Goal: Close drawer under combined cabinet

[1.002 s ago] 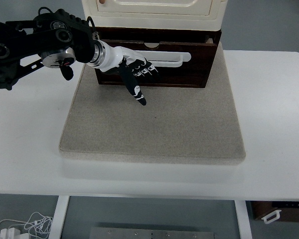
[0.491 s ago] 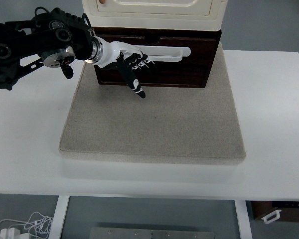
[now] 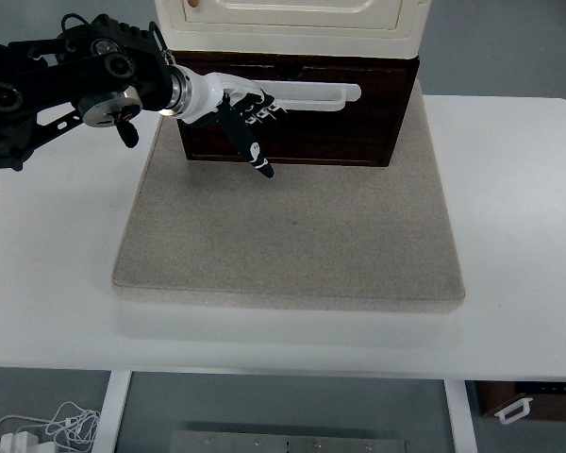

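A dark brown wooden drawer (image 3: 330, 127) with a white bar handle (image 3: 311, 95) sits under a cream cabinet (image 3: 292, 24) at the back of a grey mat (image 3: 292, 236). Its front stands almost level with the cabinet's front. My left hand (image 3: 248, 123) comes in from the left on a black arm (image 3: 66, 85). Its white and black fingers rest against the left part of the drawer front, over the handle, with one finger (image 3: 258, 160) pointing down toward the mat. The hand holds nothing.
The mat lies on a white table (image 3: 519, 217). Cables (image 3: 38, 429) lie on the floor at the lower left, and a dark box (image 3: 533, 401) shows at the lower right under the table.
The drawer has slid back under the cabinet, its top edge no longer showing. My left hand has moved back with it, staying against the front.
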Controlling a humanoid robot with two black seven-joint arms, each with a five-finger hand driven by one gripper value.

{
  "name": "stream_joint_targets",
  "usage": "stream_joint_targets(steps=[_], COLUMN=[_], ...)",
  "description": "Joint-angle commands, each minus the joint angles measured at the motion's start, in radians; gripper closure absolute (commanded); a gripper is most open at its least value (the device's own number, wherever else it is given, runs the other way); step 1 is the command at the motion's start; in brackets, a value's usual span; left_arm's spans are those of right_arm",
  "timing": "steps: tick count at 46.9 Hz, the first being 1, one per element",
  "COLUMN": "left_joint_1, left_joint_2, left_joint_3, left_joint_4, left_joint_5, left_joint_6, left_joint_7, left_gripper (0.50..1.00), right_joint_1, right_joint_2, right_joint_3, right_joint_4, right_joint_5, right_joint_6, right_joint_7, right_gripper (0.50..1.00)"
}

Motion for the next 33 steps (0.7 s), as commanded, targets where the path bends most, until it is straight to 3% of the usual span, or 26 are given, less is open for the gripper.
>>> stream_joint_targets(steps=[1,14,20,23,30,33], left_joint_1=[0.000,0.002,0.004,0.008,0.082,0.103], left_joint_2=[0.000,0.006,0.011,0.011,-0.001,-0.023], left_joint_3=[-0.004,-0.020,-0.062,-0.115,-0.379,-0.474], left_joint_4=[0.000,-0.002,-0.013,-0.020,-0.020,-0.019], left_joint_5=[0.001,0.001,-0.009,-0.018,-0.033,-0.035], left_joint_6=[0.003,0.018,-0.008,-0.064,-0.302,-0.363], left_joint_7=[0.000,0.000,-0.003,-0.012,-0.023,-0.023], left_gripper=[0.500,0.500,0.500,0.500,0.500,0.500], right_joint_1=[0.000,0.000,0.000,0.000,0.000,0.000], right_joint_2=[0.000,0.000,0.000,0.000,0.000,0.000], right_joint_3=[0.000,0.000,0.000,0.000,0.000,0.000], right_joint_4=[0.000,0.000,0.000,0.000,0.000,0.000], right_joint_5=[0.000,0.000,0.000,0.000,0.000,0.000], right_joint_6=[0.000,0.000,0.000,0.000,0.000,0.000], right_joint_7=[0.000,0.000,0.000,0.000,0.000,0.000], right_gripper=[0.548,0.548,0.548,0.548,0.548,0.548])
